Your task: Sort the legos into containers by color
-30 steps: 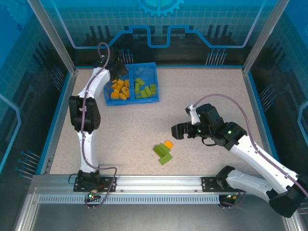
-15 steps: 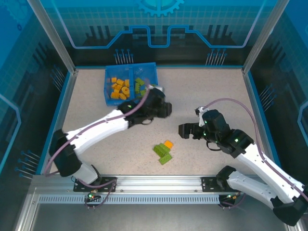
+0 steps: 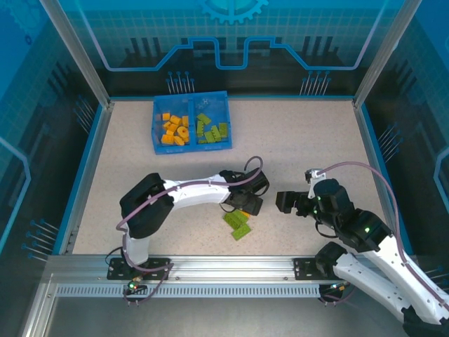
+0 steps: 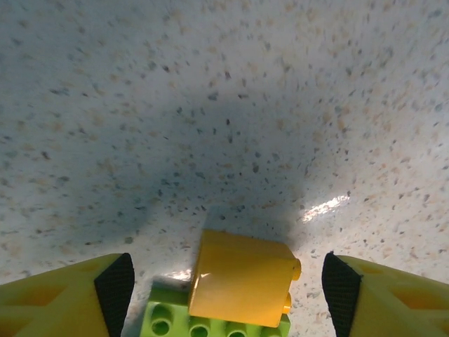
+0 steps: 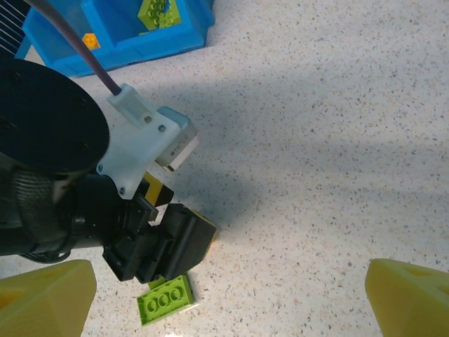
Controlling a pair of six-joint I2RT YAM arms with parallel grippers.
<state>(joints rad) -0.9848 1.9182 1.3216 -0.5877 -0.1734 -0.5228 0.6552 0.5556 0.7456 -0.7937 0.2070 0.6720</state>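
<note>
Left gripper (image 4: 226, 284): fingers spread, straddling one loose orange brick (image 4: 242, 277) without contact. The brick is smooth-faced with side studs and touches a studded green brick (image 4: 210, 324). Right gripper (image 5: 231, 291): spread, empty, at 3 o'clock of them. Tray (image 3: 191, 148), table's 11 o'clock: orange bricks (image 3: 174, 130) in the left compartment, green bricks (image 3: 210, 130) in the right.

Glossy plastic orange lego (image 4: 242, 277); speckled smooth table (image 4: 210, 105).
</note>
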